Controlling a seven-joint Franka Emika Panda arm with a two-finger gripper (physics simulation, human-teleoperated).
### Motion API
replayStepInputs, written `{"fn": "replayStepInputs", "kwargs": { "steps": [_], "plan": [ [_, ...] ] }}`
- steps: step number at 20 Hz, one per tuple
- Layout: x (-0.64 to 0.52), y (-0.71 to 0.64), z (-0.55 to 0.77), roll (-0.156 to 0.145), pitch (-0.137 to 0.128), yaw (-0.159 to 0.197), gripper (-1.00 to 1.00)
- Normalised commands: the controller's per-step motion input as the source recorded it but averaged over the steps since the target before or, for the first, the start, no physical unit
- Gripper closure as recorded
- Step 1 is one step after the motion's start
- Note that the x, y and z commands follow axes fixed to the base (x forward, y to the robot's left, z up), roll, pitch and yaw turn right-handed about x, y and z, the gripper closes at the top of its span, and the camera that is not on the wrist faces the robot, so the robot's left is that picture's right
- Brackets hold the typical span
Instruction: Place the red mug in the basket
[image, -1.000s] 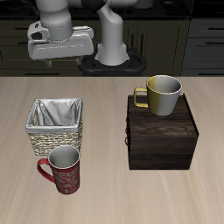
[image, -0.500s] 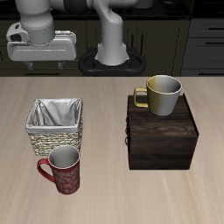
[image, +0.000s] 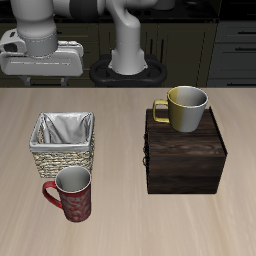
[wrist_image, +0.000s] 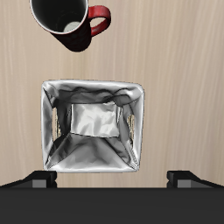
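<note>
Gripper (image: 40, 62) hangs high above the table behind the basket (image: 62, 146), holding nothing; in the wrist view only two dark finger tips (wrist_image: 43, 181) show, set wide apart, so the jaws stand spread. The basket, straw-coloured wicker with a pale cloth lining, is empty. The red mug (image: 73, 194) stands upright on the table just in front of the basket, nearer the table's front edge, long axis vertical, mouth up, its loop handle (image: 49, 193) pointing sideways, away from the dark wooden box (image: 184, 157). That box, farther along, carries a yellow-olive mug (image: 185, 108) on its lid. Judgement: the approach step is in hand and no grasp has begun. The next move calls for travel forward past the basket, descent over the red mug, and closure on its rim or wall clear of the handle.
</note>
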Motion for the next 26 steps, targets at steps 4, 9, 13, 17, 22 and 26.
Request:
{"fn": "replayStepInputs", "kwargs": {
  "steps": [4, 9, 13, 17, 22, 26],
  "plan": [
    [0.53, 0.05, 0.00, 0.008, 0.041, 0.073, -1.00],
    [0.47, 0.14, -0.01, 0.032, 0.029, 0.012, -1.00],
    [0.58, 0.06, 0.07, -0.053, -0.013, -0.010, -1.00],
    [0.37, 0.03, 0.11, 0.009, 0.008, -0.051, -1.00],
    [0.44, -0.03, 0.19, -0.032, -0.055, -0.065, -1.00],
    [0.31, 0.10, -0.04, -0.016, -0.017, -0.019, -1.00]
  ]
}}
